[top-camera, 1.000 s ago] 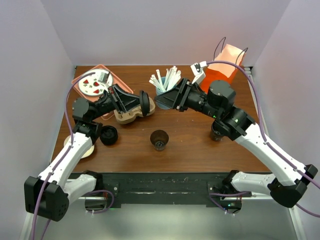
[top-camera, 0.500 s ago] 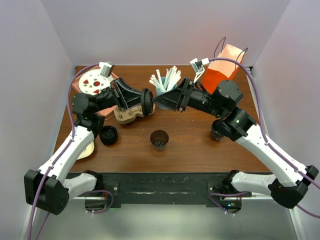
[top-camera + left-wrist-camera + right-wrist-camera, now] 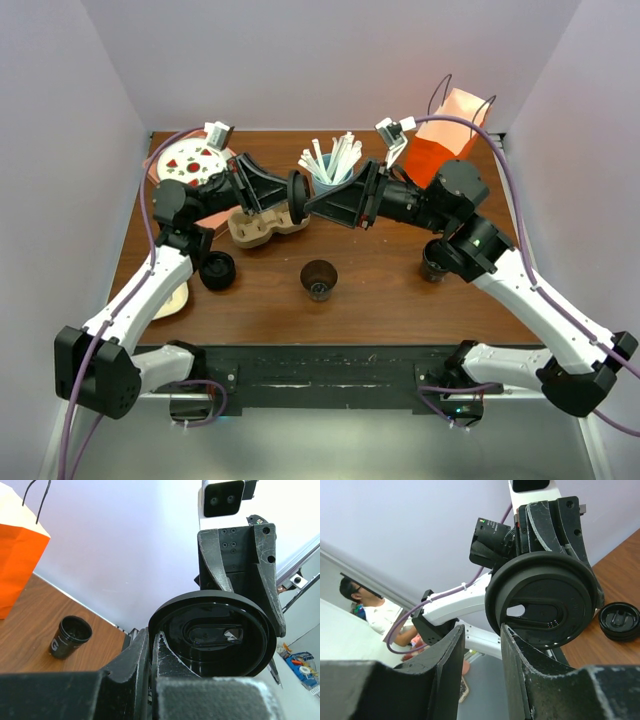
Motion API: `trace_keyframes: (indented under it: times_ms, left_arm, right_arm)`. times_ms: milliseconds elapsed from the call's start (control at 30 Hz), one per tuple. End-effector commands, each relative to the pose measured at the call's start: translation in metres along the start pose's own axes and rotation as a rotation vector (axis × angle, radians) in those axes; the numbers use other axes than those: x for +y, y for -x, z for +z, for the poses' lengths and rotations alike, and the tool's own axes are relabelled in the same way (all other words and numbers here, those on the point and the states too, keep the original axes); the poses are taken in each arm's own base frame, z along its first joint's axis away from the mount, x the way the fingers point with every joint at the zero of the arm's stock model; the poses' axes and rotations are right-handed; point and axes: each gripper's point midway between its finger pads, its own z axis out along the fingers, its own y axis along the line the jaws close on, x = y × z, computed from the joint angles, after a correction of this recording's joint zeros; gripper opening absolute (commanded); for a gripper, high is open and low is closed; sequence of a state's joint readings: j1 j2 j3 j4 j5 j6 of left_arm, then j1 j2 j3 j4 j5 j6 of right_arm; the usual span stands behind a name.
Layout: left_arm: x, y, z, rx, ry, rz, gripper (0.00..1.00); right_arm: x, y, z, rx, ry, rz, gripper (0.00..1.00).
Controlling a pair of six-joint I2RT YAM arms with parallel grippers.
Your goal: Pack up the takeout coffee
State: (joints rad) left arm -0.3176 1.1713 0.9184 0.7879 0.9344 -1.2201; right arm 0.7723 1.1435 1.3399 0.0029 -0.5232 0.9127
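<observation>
Aloft, left gripper clamps lid; right gripper parted.

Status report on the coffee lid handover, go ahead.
Left end effector shut on black lid, mid-air. Right end effector open at lid's rim. Open cup stands on table below; nothing blocking.

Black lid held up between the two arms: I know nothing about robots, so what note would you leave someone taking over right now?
Left gripper: shut on the rim of the black lid, holding it in the air.
Right gripper: open, fingers at the lid's edge, not clamped.
On the table: open brown cup, second lid, black cup, cardboard carrier, orange bag.
Done: one lid lifted off the table.
Left: probably finish the handover, lid the cups, load carrier and bag.
</observation>
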Motion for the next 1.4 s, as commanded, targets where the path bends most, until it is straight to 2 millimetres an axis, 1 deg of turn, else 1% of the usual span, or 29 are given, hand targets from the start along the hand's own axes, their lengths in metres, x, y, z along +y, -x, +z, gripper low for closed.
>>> trace_keyframes:
  times_ms: [0, 33, 133, 267, 467, 633, 767, 800, 867, 1000, 1033, 1067, 1167, 1200, 1233, 1267, 1300, 1333, 1367]
  left_arm:
    - [-0.01, 0.009, 0.003, -0.033, -0.038, 0.052, 0.0]
    - [-0.011, 0.009, 0.003, -0.032, -0.038, 0.052, 0.0]
    - [-0.009, 0.007, 0.003, -0.029, -0.036, 0.048, 0.0]
    - [-0.009, 0.005, 0.002, -0.023, -0.036, 0.049, 0.0]
    - [-0.007, 0.002, 0.001, -0.017, -0.022, 0.052, 0.0]
    - [-0.004, -0.001, -0.002, -0.027, -0.009, 0.044, 0.0]
    - [-0.001, -0.003, -0.004, -0.032, 0.002, 0.033, 0.0]
    - [0.0, -0.003, -0.004, -0.036, 0.005, 0.032, 0.0]
    - [0.004, -0.005, -0.005, -0.045, 0.015, 0.019, 0.0]
    - [0.004, -0.005, -0.006, -0.066, -0.001, 0.003, 0.0]
    - [0.004, -0.005, -0.006, -0.066, -0.002, -0.003, 0.0]
    - [0.004, -0.005, -0.006, -0.067, -0.004, 0.001, 0.0]
    - [0.004, -0.006, -0.007, -0.065, 0.002, 0.0, 0.0]
    - [0.006, -0.008, -0.007, -0.059, 0.013, -0.01, 0.02]
    - [0.008, -0.009, -0.008, -0.055, 0.02, -0.007, 0.16]
    - [0.006, -0.009, -0.009, -0.058, 0.024, -0.003, 0.26]
    - [0.012, -0.012, -0.01, -0.051, 0.051, -0.026, 0.36]
    - [0.015, -0.012, -0.01, -0.051, 0.068, -0.012, 0.57]
    - [0.012, -0.008, -0.012, -0.073, 0.086, 0.005, 0.65]
  right_arm:
    - [0.009, 0.011, -0.001, -0.028, -0.001, -0.039, 0.36]
    - [0.008, 0.014, -0.001, -0.043, -0.013, -0.039, 0.36]
    - [0.005, 0.016, 0.0, -0.055, -0.026, -0.038, 0.38]
    - [-0.004, 0.018, 0.001, -0.066, -0.064, -0.042, 0.38]
    - [-0.004, 0.02, 0.005, -0.067, -0.065, -0.052, 0.38]
    - [-0.004, 0.019, 0.008, -0.06, -0.046, -0.033, 0.37]
    - [-0.004, 0.018, 0.009, -0.059, -0.036, -0.027, 0.3]
    - [-0.006, 0.016, 0.009, -0.054, -0.039, -0.02, 0.26]
    - [0.001, 0.017, 0.009, -0.063, -0.005, -0.015, 0.24]
    - [-0.003, 0.013, 0.012, -0.046, -0.004, 0.013, 0.16]
    - [-0.002, 0.013, 0.012, -0.046, -0.001, 0.014, 0.12]
    - [-0.003, 0.012, 0.012, -0.042, -0.004, 0.016, 0.1]
    - [-0.009, 0.013, 0.012, -0.046, -0.038, 0.02, 0.0]
    - [-0.013, 0.014, 0.013, -0.055, -0.053, 0.02, 0.0]
    - [-0.014, 0.015, 0.013, -0.06, -0.057, 0.016, 0.0]
    - [-0.014, 0.015, 0.012, -0.063, -0.058, 0.014, 0.0]
    - [-0.013, 0.018, 0.012, -0.074, -0.062, 0.008, 0.0]
    - [-0.019, 0.015, 0.011, -0.063, -0.088, 0.007, 0.0]
    - [-0.019, 0.016, 0.01, -0.067, -0.098, 0.0, 0.0]
